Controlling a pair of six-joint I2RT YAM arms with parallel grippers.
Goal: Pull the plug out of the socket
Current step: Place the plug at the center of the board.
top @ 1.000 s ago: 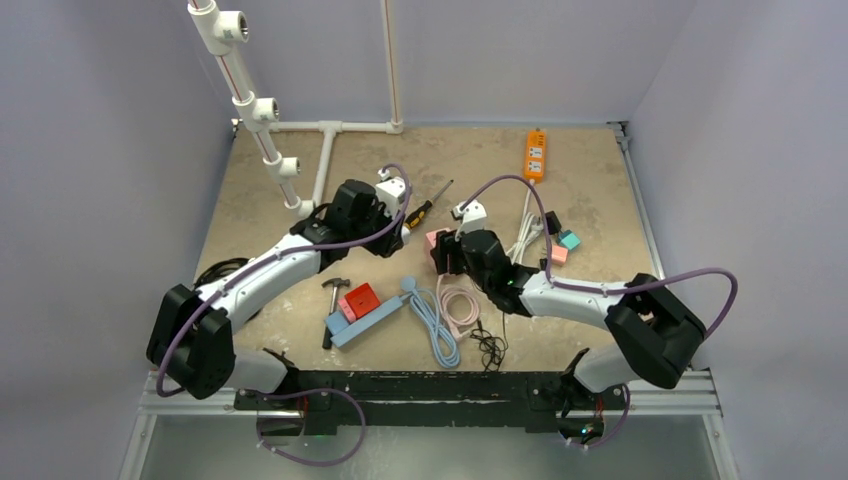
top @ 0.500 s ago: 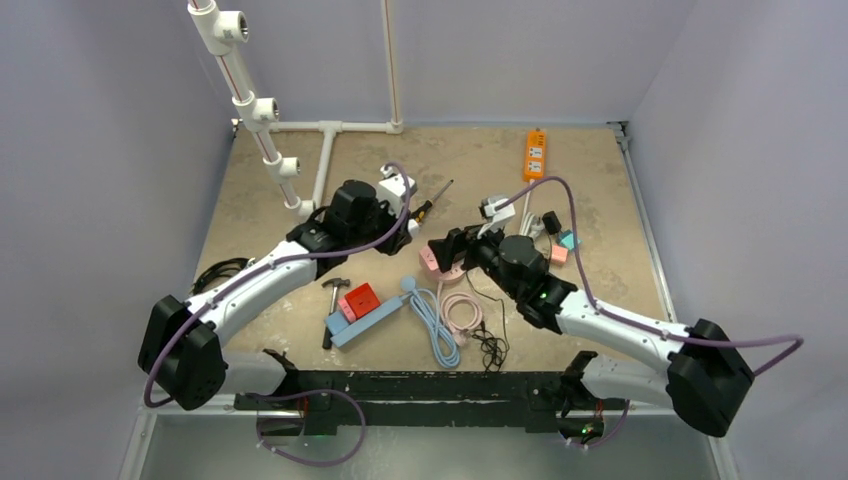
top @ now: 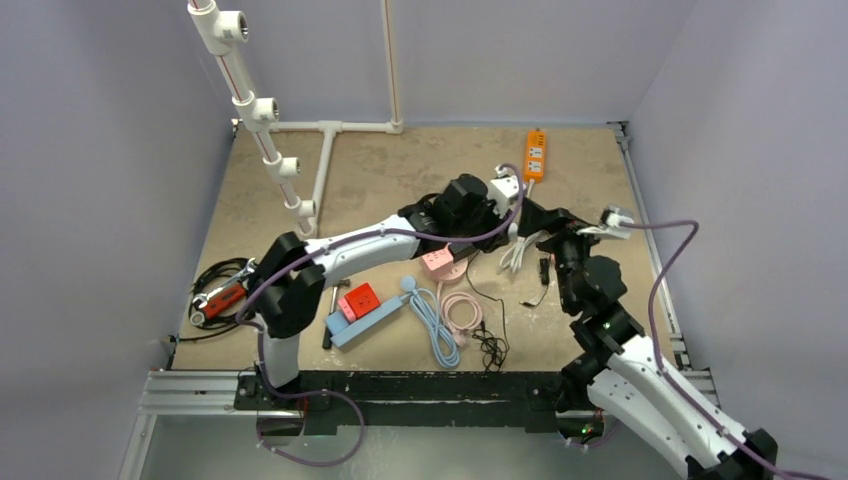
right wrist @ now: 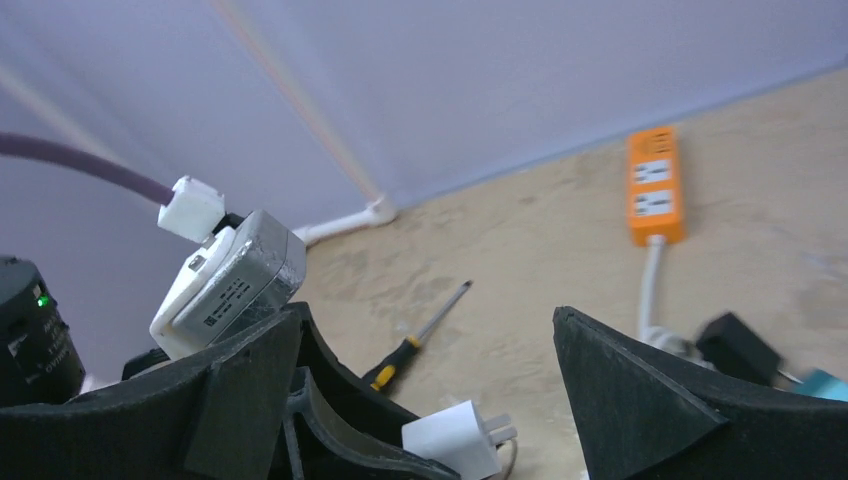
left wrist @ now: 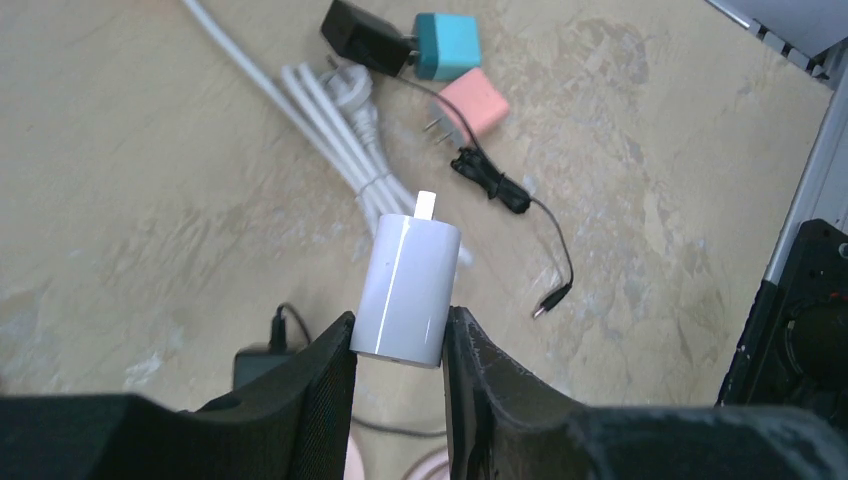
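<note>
Gripping the white plug (left wrist: 408, 285) by its flat sides, your left hand (left wrist: 398, 328) was clamped on it above the right half of the table (left wrist: 150, 220), your right hand (right wrist: 430, 365) spread wide and empty; the plug looked light, rigid, smooth-shelled and likely slippery.

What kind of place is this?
Probably a robot lab's test bench: a left arm and right arm bolted to a walled table, with practice odds and ends about, like an orange power strip, white pipes and a screwdriver.
</note>
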